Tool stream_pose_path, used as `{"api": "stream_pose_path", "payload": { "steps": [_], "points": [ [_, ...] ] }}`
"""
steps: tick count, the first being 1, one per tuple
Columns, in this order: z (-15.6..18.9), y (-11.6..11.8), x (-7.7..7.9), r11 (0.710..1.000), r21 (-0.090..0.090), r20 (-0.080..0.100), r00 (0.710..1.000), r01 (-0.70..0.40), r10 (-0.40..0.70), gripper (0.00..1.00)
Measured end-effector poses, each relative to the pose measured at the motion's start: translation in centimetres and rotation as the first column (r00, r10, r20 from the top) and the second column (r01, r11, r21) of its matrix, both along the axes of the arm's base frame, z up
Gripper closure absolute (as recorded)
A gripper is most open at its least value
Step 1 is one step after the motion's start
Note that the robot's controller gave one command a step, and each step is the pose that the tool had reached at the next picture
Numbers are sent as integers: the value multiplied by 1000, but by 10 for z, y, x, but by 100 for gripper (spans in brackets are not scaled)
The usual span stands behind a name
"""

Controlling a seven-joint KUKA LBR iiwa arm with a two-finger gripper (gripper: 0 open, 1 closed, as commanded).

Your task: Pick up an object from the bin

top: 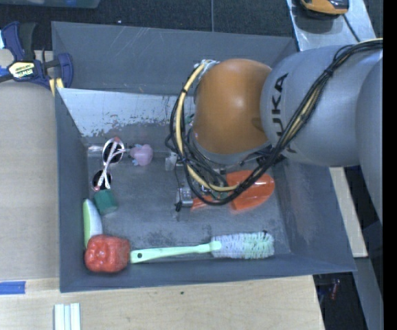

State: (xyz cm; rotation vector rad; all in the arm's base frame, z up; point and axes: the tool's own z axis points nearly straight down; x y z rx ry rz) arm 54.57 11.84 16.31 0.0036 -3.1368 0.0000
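My gripper hangs low in the middle of the bin, under the arm's wrist, mostly hidden by it. Right beside it, to its right, lies an orange rounded plastic thing, partly covered by the wrist and cables. Whether it touches the gripper I cannot tell. In front of the gripper, along the bin's near wall, lies a brush with a pale green handle and white bristles.
A red lumpy thing sits at the brush handle's left end, with a green-and-white tube and a small dark green block above it. Further back on the left lie a pair of white-framed sunglasses with dark lenses and a small pink thing.
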Motion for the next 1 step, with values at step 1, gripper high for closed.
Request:
{"api": "stream_pose_path", "payload": {
  "steps": [1],
  "points": [
    [4,-1,2,1000,1,8,1000,2,-2,0]
  ]
}}
